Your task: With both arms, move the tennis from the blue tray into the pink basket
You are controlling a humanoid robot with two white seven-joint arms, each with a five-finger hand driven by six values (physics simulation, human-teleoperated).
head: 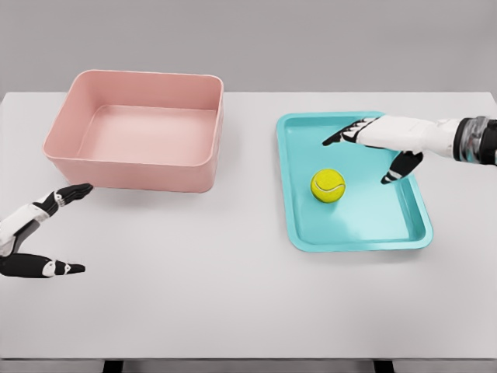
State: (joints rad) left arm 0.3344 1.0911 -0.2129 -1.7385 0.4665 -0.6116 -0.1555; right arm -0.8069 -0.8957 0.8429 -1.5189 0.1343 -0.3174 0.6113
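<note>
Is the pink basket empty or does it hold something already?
Empty. The pink basket shows only its bare floor; the tennis ball lies in the blue tray.

White robot hand [380,140], black fingertips

Bright, even, soft overhead light; faint shadows, no glare, slightly blurry render.

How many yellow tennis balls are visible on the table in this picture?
1. The yellow tennis ball lies in the shallow blue tray, near its middle, below the right hand. The deep pink basket appears empty; nothing seems hidden.
</note>
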